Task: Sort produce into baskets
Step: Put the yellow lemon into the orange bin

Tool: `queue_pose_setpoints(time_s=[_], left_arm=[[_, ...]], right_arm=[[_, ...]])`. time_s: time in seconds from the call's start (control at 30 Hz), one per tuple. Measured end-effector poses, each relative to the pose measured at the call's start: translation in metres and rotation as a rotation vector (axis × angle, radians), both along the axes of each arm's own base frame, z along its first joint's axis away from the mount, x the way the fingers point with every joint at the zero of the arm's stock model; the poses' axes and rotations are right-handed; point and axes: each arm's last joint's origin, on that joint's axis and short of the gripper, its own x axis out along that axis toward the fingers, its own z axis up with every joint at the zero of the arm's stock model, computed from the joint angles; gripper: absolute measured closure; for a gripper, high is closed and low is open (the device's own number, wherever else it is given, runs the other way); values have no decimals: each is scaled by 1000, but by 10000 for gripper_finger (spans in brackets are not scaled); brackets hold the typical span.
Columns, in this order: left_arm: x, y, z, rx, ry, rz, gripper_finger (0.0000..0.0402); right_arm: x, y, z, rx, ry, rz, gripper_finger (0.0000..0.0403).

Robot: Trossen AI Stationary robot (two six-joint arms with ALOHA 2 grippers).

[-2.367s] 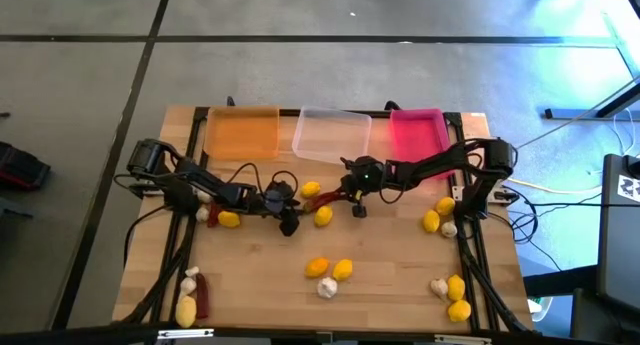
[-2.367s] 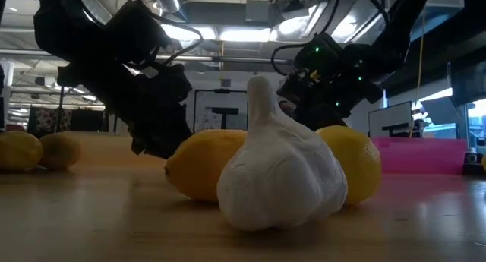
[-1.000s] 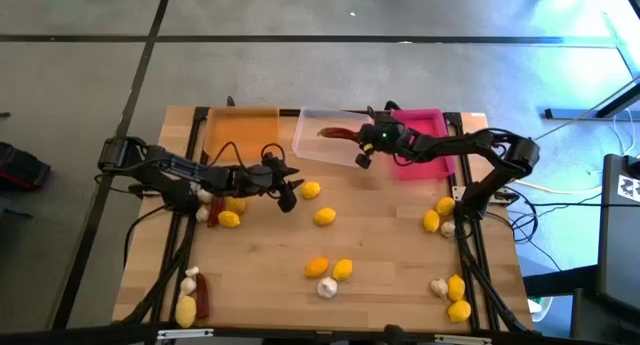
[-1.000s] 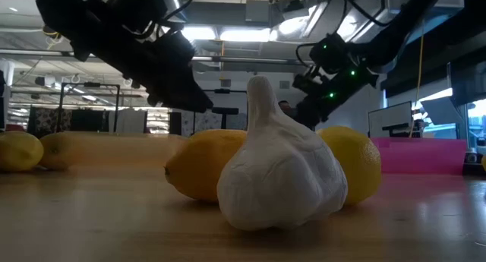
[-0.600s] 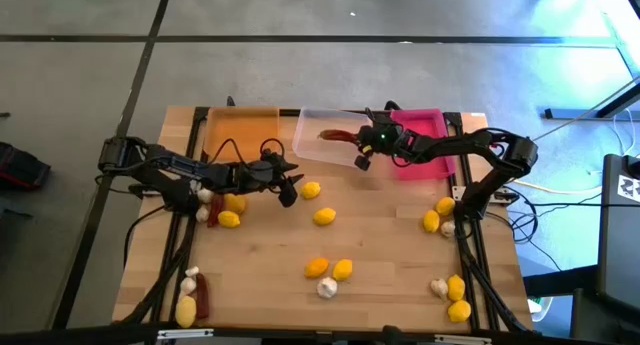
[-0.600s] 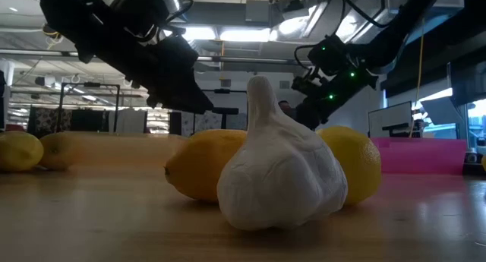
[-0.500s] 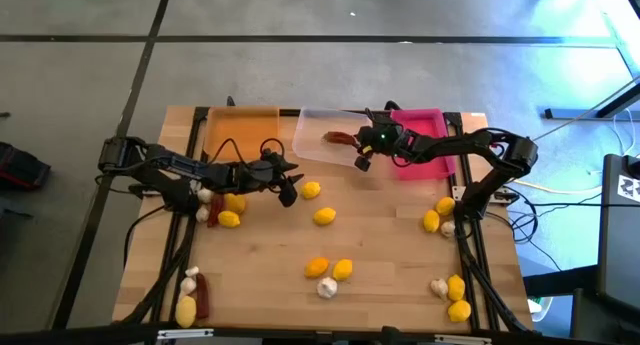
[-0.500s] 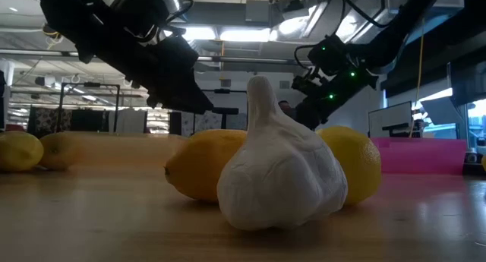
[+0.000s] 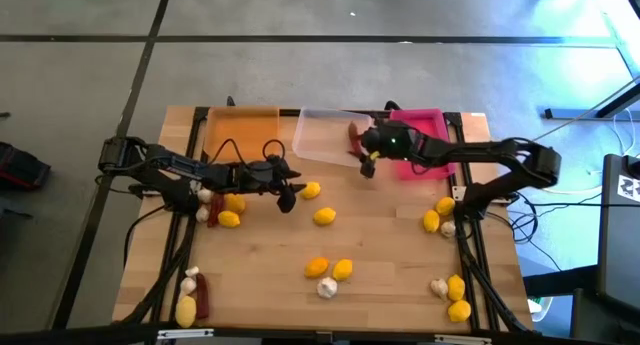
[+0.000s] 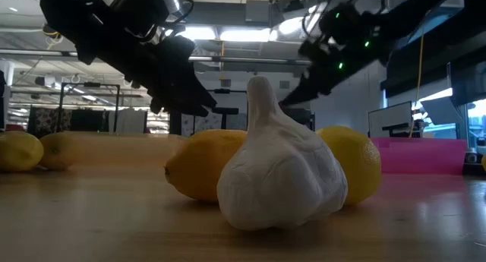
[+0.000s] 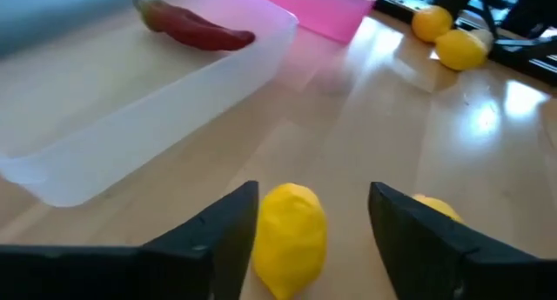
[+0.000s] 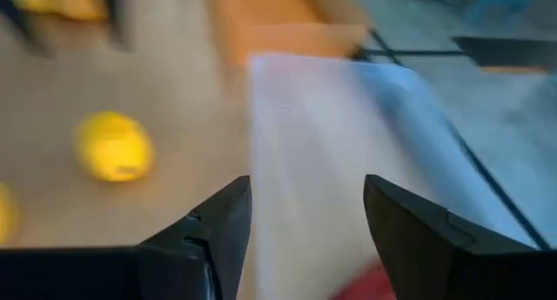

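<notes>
From above, three shallow trays line the far edge of the tabletop (image 9: 400, 250): a translucent orange tray (image 9: 241, 131), a clear tray (image 9: 322, 135) and a pink tray (image 9: 432, 123). A dark red chili (image 9: 352, 133) lies at the clear tray's right end, where a second ago it hung from the right hand over the tray's middle. The right hand (image 9: 367, 159) sits at the clear tray's near right corner, fingers spread and empty; it has risen since then. The left hand (image 9: 291, 192) hovers near the tabletop's middle, spread just beside a yellow lemon (image 9: 311, 190), closer to it than before. More lemons and whitish garlic bulbs are scattered toward the near edge and both side edges. At tabletop height, a white garlic bulb (image 10: 279, 167) fills the foreground between two lemons (image 10: 199, 162), both arms dark overhead. The left wrist view shows its spread fingers (image 11: 228, 230) on either side of the lemon (image 11: 290, 239), apart from it, with the chili (image 11: 196, 29) lying in the clear tray (image 11: 148, 100) beyond. The right wrist view shows spread fingers (image 12: 218, 230) with nothing between them, above the clear tray (image 12: 348, 152).
</notes>
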Motion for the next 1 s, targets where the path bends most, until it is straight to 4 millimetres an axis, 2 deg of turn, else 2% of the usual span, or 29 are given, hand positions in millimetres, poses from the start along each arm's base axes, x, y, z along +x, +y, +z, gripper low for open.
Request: queue_pose_setpoints(time_s=[0.2,0.47,0.63,0.83,1.0], left_arm=[[0,0,0,33,13,-27,136],[0,-2,0,119,43,-60,139],[2,-1,-7,125,69,-58,144],[6,0,-26,110,136,-58,144],[13,0,-37,118,120,-61,144]], right_arm=[[4,30,5,13,-7,126,187],[12,52,2,13,-6,197,187],[13,56,3,11,-13,211,187],[12,55,3,11,-11,206,187],[12,55,3,11,-10,206,187]])
